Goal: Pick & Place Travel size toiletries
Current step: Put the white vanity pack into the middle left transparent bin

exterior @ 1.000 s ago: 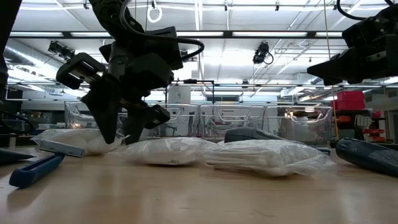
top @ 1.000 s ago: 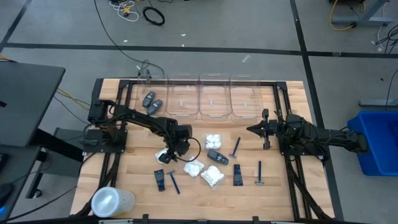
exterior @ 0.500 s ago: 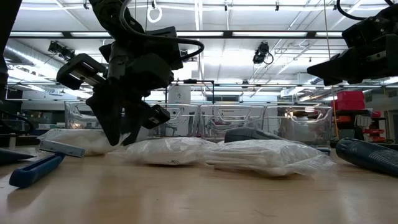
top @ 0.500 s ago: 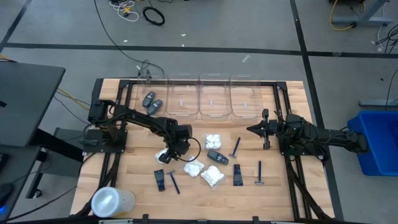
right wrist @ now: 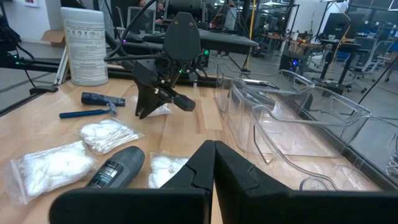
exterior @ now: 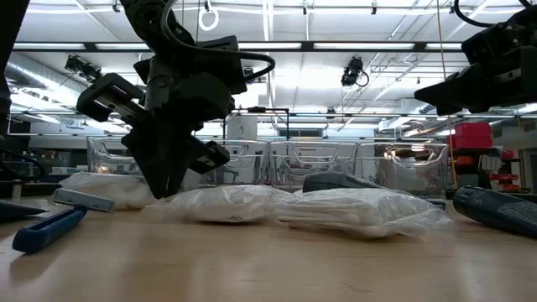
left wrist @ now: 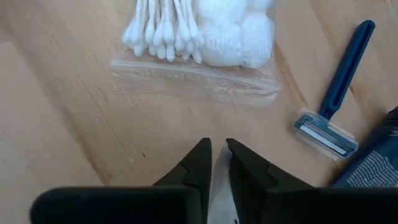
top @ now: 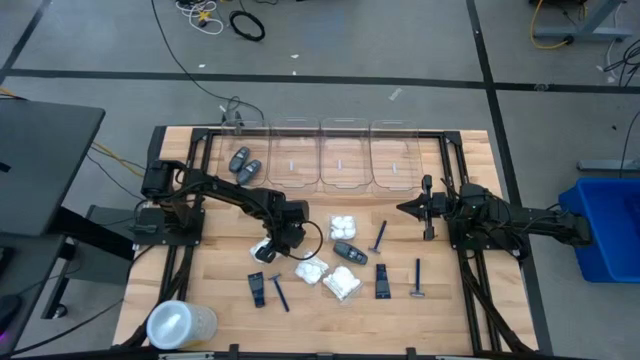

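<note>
Wooden slats form the table (top: pixel 220 300), the biggest thing in view, with two dark arms reaching in from its left and right ends. Along the far edge stand clear plastic bins (top: pixel 345 155), and inside the leftmost one lie two dark grey oval cases (top: pixel 244 164). A large translucent round container (top: pixel 180 323) sits at the near left corner.

Toiletries are scattered over the middle of the table: white packets (top: pixel 327 276) of cotton swabs and pads, another oval case (top: pixel 349 252), small black tubes (top: pixel 382 282) and thin blue razors (top: pixel 378 236).

The left gripper (top: pixel 270 249) is lowered at the left edge of this cluster, pointing down at the table. In its wrist view the two fingers (left wrist: pixel 245 171) stand nearly together with a thin sliver of clear packet (left wrist: pixel 219 186) pinched between them; the jaws look closed on that packet's edge, though how firm the hold is I cannot tell. The packet lies directly under this gripper, flat on the wood. A second swab packet (left wrist: pixel 196 50) lies just ahead of the fingers, its long side running across their line, with a razor (left wrist: pixel 333 106) beside it.

The right gripper (top: pixel 404 209) waits well off to the right, raised, with its fingers (right wrist: pixel 233 171) pressed shut on nothing.

Judged from position, the left arm is far nearer the pinched packet, and the bins lie beyond it toward the far edge.
</note>
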`<state>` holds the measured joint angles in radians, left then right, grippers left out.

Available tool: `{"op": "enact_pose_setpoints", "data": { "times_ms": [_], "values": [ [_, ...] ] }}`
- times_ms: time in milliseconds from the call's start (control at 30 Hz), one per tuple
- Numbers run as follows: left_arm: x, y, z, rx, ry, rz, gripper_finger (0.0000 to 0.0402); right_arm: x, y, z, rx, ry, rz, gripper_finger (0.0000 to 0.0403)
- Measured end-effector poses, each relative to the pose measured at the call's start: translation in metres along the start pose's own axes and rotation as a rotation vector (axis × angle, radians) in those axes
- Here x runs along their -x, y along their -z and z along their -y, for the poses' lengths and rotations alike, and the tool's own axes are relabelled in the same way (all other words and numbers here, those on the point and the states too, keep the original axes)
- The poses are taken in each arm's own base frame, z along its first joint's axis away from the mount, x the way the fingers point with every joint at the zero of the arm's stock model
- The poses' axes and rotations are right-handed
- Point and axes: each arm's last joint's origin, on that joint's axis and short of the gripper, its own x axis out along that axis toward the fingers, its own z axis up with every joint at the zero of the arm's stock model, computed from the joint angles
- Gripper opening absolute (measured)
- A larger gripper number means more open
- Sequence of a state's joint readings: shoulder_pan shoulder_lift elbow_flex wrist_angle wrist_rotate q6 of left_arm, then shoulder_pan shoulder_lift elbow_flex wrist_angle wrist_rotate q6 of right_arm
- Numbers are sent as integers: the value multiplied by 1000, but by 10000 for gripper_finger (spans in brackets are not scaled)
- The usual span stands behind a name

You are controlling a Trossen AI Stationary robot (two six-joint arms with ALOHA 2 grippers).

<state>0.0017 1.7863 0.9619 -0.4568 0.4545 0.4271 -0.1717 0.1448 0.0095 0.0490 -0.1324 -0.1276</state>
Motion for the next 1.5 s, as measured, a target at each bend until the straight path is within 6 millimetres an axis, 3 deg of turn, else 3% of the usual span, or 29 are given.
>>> {"op": "enact_pose_setpoints", "data": {
  "times_ms": [400,933,1500],
  "values": [
    [0,0,-1,-22,-32,-14,8,0,0,0,0,0,0,13],
    [4,-2,0,-5,-43,-3,10,0,0,0,0,0,0,14],
    [51,-20,17,-4,-90,92,6,0,0,0,0,0,-2,13]
  ]
}}
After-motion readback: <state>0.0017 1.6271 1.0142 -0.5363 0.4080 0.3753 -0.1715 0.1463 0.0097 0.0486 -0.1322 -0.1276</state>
